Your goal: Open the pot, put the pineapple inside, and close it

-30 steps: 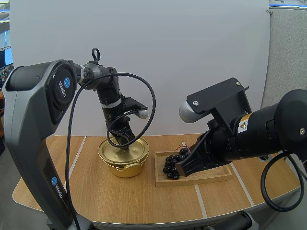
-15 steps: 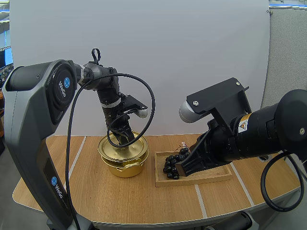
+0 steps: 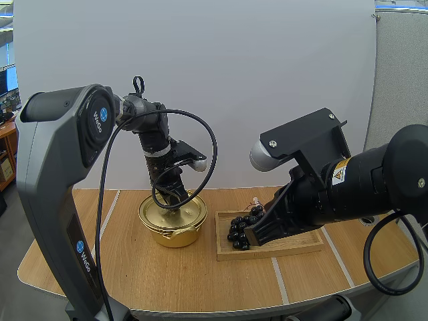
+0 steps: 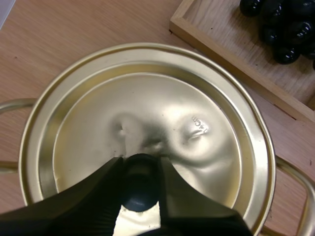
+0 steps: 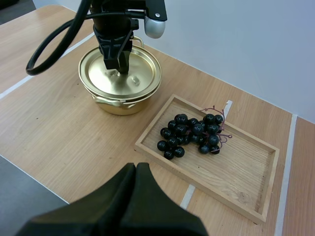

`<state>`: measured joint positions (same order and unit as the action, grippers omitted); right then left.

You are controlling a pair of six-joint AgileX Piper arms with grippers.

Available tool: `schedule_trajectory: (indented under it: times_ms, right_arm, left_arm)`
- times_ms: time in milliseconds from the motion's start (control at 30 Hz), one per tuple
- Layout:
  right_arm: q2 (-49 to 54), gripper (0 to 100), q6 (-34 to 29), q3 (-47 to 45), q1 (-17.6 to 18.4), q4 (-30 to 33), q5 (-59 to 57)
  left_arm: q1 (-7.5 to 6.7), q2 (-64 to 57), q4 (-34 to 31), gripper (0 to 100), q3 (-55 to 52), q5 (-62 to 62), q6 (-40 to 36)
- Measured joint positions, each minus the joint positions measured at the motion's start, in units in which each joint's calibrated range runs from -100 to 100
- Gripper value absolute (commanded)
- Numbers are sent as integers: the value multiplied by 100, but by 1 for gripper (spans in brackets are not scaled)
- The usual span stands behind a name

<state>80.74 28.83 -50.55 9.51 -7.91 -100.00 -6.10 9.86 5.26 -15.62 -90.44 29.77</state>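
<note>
- Table (image 3: 167, 274): carrying the whole set, with the pot toward the left arm and the tray just beside it
- Right gripper (image 5: 136, 169): fingers lying together on nothing, hovering near the tray's near edge, idle while the pot is being closed
- Wooden tray (image 5: 206, 194): lying flat, keeping the fruit within the right arm's reach
- Pot (image 3: 175, 235): standing upright and being closed again
- Lid (image 4: 216, 147): sitting level on the rim
- Bunch of grapes (image 5: 192, 132): the fruit on hand, lying in the tray's pot-side end
- Left gripper (image 4: 140, 164): pinching the knob (image 4: 140, 189) from above, setting the lid back down
- Change: the left arm's big link is standing straighter than a second ago, and the lid, seemingly a touch higher half a second back, is sitting lower; tray and grapes are staying put
</note>
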Motion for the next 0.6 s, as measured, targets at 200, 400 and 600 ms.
schedule_trajectory:
  times_ms: [200,400,600]
  right_arm:
    - [0,0,0,0,0,0,0]
    - [0,0,0,0,0,0,0]
    - [0,0,0,0,0,0,0]
  left_arm:
    - [0,14,37,0,0,-2,0]
    - [0,77,73,0,-13,-2,0]
    - [0,77,85,0,-26,-2,0]
